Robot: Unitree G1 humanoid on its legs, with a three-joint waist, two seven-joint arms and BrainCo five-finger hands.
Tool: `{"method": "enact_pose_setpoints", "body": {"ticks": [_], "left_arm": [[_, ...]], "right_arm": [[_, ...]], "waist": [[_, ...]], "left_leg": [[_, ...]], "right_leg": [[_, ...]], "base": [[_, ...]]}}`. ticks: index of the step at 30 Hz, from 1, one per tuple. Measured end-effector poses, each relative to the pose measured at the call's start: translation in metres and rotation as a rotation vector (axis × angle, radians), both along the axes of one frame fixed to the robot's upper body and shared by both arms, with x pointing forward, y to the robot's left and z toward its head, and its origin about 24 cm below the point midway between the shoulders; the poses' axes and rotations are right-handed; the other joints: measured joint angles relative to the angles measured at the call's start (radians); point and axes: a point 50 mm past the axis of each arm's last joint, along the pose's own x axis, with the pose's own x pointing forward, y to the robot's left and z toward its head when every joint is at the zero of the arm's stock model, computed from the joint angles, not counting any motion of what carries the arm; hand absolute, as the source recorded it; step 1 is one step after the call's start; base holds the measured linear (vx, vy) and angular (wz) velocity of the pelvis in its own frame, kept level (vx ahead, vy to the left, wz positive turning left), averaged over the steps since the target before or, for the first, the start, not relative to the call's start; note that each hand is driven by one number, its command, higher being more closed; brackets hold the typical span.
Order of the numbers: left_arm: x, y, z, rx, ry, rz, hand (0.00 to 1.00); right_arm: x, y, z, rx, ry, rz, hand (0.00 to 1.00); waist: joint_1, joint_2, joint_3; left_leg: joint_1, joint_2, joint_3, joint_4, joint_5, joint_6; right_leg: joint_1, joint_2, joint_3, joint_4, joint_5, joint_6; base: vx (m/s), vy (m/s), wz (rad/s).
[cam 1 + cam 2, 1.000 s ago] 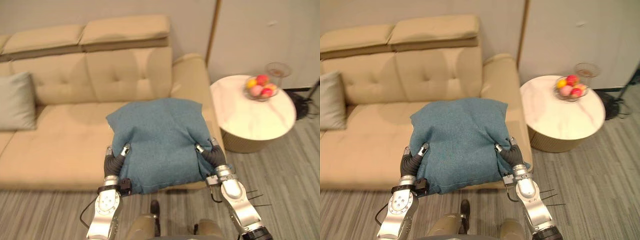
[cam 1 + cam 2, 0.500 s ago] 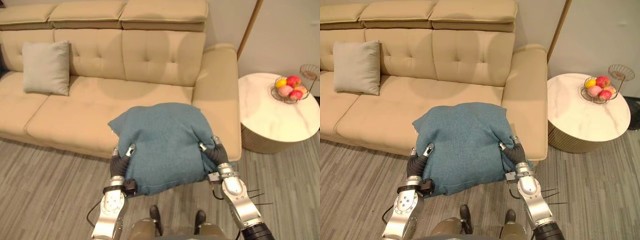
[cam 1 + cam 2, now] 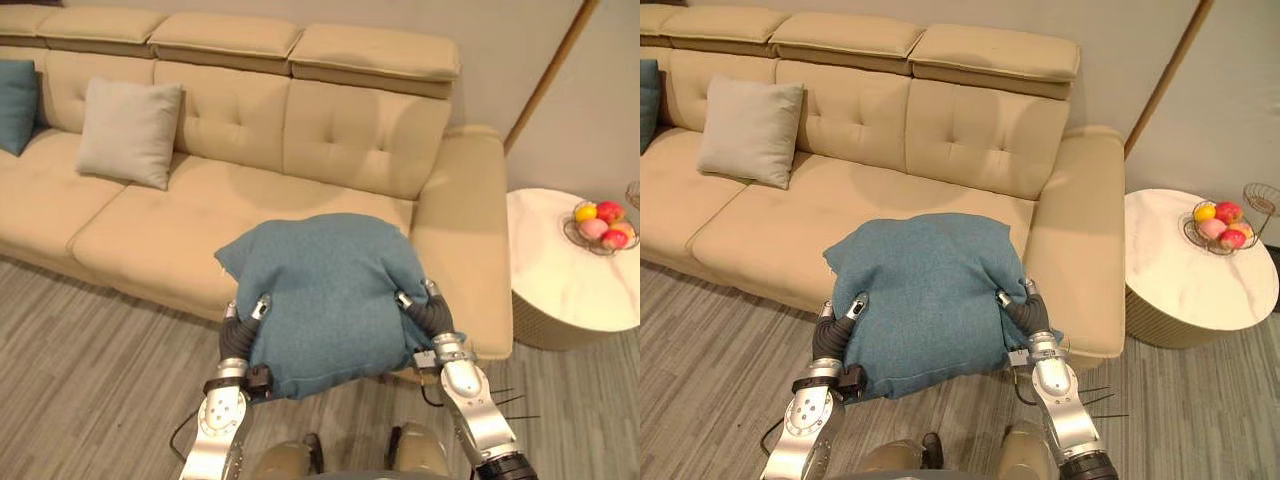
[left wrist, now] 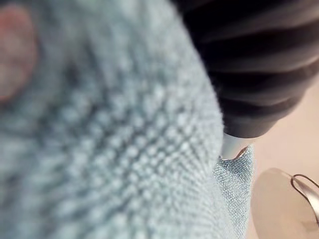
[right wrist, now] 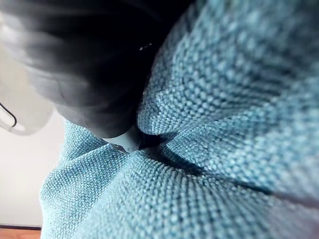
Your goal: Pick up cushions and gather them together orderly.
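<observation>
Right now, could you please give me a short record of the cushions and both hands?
Held: blue cushion, over the front edge of the sofa
Left hand: grips its left side
Right hand: grips its right side
On sofa: grey cushion against the backrest; second blue cushion farther left
Beside sofa: round table with fruit bowl

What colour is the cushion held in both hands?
Teal blue, plain weave; the cushion shows best in the right eye view.

Far teal cushion (image 3: 14, 92) cut by edge; fruit (image 3: 600, 221) small, perhaps apples.
</observation>
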Motion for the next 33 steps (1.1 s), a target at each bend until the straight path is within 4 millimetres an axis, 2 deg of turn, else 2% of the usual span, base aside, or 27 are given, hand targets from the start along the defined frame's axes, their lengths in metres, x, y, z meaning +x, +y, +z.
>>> {"method": "enact_pose_setpoints", "body": {"ticks": [1,2,3,5,6,7,8,9,11,13,14,15,16,17,18,19,20,21,23,25,27,28,30,33], "left_arm": [[0.0,-0.004,-0.002,0.001,0.011,-0.019,1.0],[0.0,-0.01,-0.005,-0.017,0.02,-0.041,1.0],[0.0,-0.015,-0.005,-0.029,0.023,-0.054,1.0],[0.002,-0.02,-0.004,-0.042,0.017,-0.061,1.0],[0.002,-0.02,-0.005,-0.049,0.024,-0.059,1.0],[0.001,-0.02,-0.006,-0.052,0.026,-0.055,1.0],[0.0,-0.019,-0.007,-0.057,0.031,-0.049,1.0],[-0.001,-0.02,-0.007,-0.062,0.03,-0.053,1.0],[0.0,-0.02,-0.002,-0.067,0.003,-0.058,1.0],[0.002,-0.02,0.005,-0.074,-0.036,-0.054,1.0],[0.005,-0.022,0.008,-0.078,-0.049,-0.057,1.0],[0.006,-0.023,0.009,-0.08,-0.052,-0.056,1.0],[0.006,-0.023,0.008,-0.079,-0.049,-0.057,1.0],[0.005,-0.024,0.005,-0.078,-0.035,-0.058,1.0],[0.006,-0.024,-0.001,-0.064,-0.012,-0.063,1.0],[0.008,-0.023,-0.003,-0.054,0.001,-0.067,1.0],[0.009,-0.02,-0.003,-0.034,0.003,-0.071,1.0],[0.009,-0.019,-0.003,-0.028,0.003,-0.072,1.0],[0.01,-0.016,-0.002,-0.018,-0.001,-0.062,1.0],[0.016,-0.01,0.003,0.0,-0.02,-0.035,1.0],[0.028,-0.005,0.012,0.027,-0.061,-0.016,1.0],[0.044,-0.005,0.023,0.038,-0.106,-0.005,1.0],[0.081,-0.005,0.055,0.078,-0.22,0.029,1.0],[0.123,-0.006,0.103,0.102,-0.352,0.084,1.0]], "right_arm": [[-0.004,-0.004,-0.004,0.002,0.018,-0.017,1.0],[-0.008,-0.011,-0.007,0.0,0.032,-0.042,1.0],[-0.01,-0.015,-0.008,0.001,0.038,-0.059,1.0],[-0.011,-0.018,-0.008,-0.001,0.037,-0.074,1.0],[-0.013,-0.019,-0.003,0.0,0.021,-0.08,1.0],[-0.015,-0.019,0.001,0.003,0.005,-0.082,1.0],[-0.017,-0.018,0.008,0.007,-0.024,-0.082,1.0],[-0.019,-0.018,0.017,0.013,-0.063,-0.087,1.0],[-0.019,-0.017,0.031,0.021,-0.131,-0.089,1.0],[-0.015,-0.017,0.038,0.023,-0.166,-0.089,1.0],[-0.014,-0.019,0.037,0.021,-0.166,-0.098,1.0],[-0.013,-0.019,0.033,0.018,-0.149,-0.1,1.0],[-0.012,-0.02,0.03,0.016,-0.136,-0.101,1.0],[-0.012,-0.021,0.026,0.009,-0.117,-0.103,1.0],[-0.01,-0.02,0.017,0.02,-0.083,-0.111,1.0],[-0.011,-0.018,0.012,0.03,-0.06,-0.117,1.0],[-0.011,-0.015,0.009,0.047,-0.045,-0.122,1.0],[-0.011,-0.015,0.008,0.049,-0.043,-0.123,1.0],[-0.005,-0.011,0.009,0.049,-0.045,-0.109,1.0],[0.008,-0.004,0.011,0.042,-0.054,-0.085,1.0],[0.022,0.004,0.019,0.019,-0.092,-0.079,1.0],[0.035,0.007,0.03,0.006,-0.138,-0.088,1.0],[0.072,0.015,0.066,-0.032,-0.264,-0.122,1.0],[0.105,0.022,0.115,-0.069,-0.405,-0.168,1.0]], "waist": [[-0.01,-0.006,-0.008],[-0.017,0.019,-0.018],[-0.017,0.048,-0.026],[-0.025,0.059,-0.024],[-0.008,0.064,-0.021],[-0.003,0.066,-0.019],[0.01,0.069,-0.018],[0.02,0.066,-0.019],[0.027,0.064,-0.02],[0.038,0.061,-0.021],[0.045,0.061,-0.021],[0.043,0.062,-0.022],[0.044,0.064,-0.023],[0.043,0.089,-0.035],[0.037,0.092,-0.045],[0.03,0.078,-0.049],[0.018,0.045,-0.05],[0.017,0.035,-0.05],[0.022,0.024,-0.051],[0.025,0.026,-0.05],[0.024,0.028,-0.048],[0.023,0.033,-0.04],[0.02,0.048,0.008],[0.019,0.051,0.081]], "left_leg": [[0.017,-0.013,-0.02,0.011,-0.021,-0.013],[0.025,0.0,-0.048,0.036,-0.059,-0.034],[0.018,0.027,-0.053,0.059,-0.067,-0.059],[-0.036,0.07,-0.019,0.21,-0.05,-0.106],[-0.097,0.133,0.046,0.432,-0.009,-0.162],[-0.122,0.165,0.076,0.522,0.008,-0.172],[-0.151,0.218,0.124,0.634,0.001,-0.162],[-0.173,0.261,0.179,0.69,-0.026,-0.121],[-0.212,0.288,0.213,0.641,-0.063,-0.062],[-0.249,0.283,0.187,0.508,-0.067,-0.057],[-0.259,0.273,0.136,0.4,-0.058,-0.071],[-0.239,0.255,0.063,0.279,-0.031,-0.113],[-0.219,0.249,0.024,0.207,0.003,-0.138],[-0.186,0.26,-0.029,0.089,0.14,-0.155],[-0.176,0.26,-0.033,0.077,0.146,-0.19],[-0.164,0.241,-0.022,0.064,0.151,-0.184],[-0.142,0.208,0.009,0.027,0.155,-0.165],[-0.137,0.193,0.024,0.016,0.157,-0.156],[-0.135,0.158,0.091,-0.01,0.156,-0.141],[-0.14,0.153,0.135,-0.012,0.149,-0.125],[-0.166,0.151,0.165,-0.006,0.147,-0.123],[-0.205,0.153,0.17,0.004,0.147,-0.123],[-0.297,0.168,0.173,0.031,0.161,-0.114],[-0.375,0.174,0.167,0.032,0.198,-0.112]], "right_leg": [[0.026,0.0,0.005,0.006,0.043,-0.035],[0.034,0.01,0.001,0.023,0.115,-0.076],[0.038,0.022,-0.026,0.044,0.084,-0.081],[0.069,0.041,-0.054,0.048,0.046,-0.098],[0.135,0.075,-0.053,0.023,0.023,-0.11],[0.167,0.086,-0.047,0.011,0.012,-0.115],[0.212,0.103,-0.037,-0.005,-0.003,-0.119],[0.259,0.11,-0.015,-0.024,-0.018,-0.119],[0.289,0.101,0.027,-0.045,-0.028,-0.116],[0.291,0.082,0.08,-0.056,-0.028,-0.113],[0.296,0.07,0.107,-0.059,-0.027,-0.111],[0.31,0.063,0.126,-0.062,-0.025,-0.097],[0.319,0.062,0.141,-0.065,-0.025,-0.067],[0.341,0.078,0.167,-0.089,-0.034,-0.022],[0.357,0.077,0.195,-0.115,-0.032,0.01],[0.353,0.059,0.197,-0.119,-0.019,0.021],[0.349,0.018,0.207,-0.125,-0.021,0.029],[0.342,0.002,0.219,-0.128,-0.017,0.037],[0.305,-0.038,0.269,-0.148,0.015,0.064],[0.274,-0.045,0.309,-0.161,0.035,0.064],[0.237,-0.045,0.337,-0.174,0.052,0.067],[0.198,-0.043,0.344,-0.176,0.056,0.063],[0.114,-0.031,0.358,-0.18,0.09,0.06],[0.044,-0.024,0.356,-0.192,0.133,0.068]], "base": [[0.53,-0.133,0.79],[0.49,-0.122,0.59],[0.59,-0.14,0.51],[0.47,-0.126,0.21],[0.43,-0.112,-0.14],[0.42,-0.09,-0.31],[0.39,-0.041,-0.41],[0.28,-0.02,-0.43],[0.32,0.04,-0.6],[0.25,0.138,-0.77],[0.19,0.228,-0.75],[0.23,0.294,-0.79],[0.19,0.321,-0.89],[0.2,0.378,-0.89],[0.19,0.383,-0.74],[0.17,0.327,-0.45],[0.1,0.204,-0.25],[0.09,0.231,-0.34],[0.03,0.199,-0.59],[-0.03,0.116,-0.77],[-0.08,0.061,-0.55],[-0.15,0.007,-0.22],[-0.2,-0.029,-0.19],[-0.17,-0.042,0.01]]}}
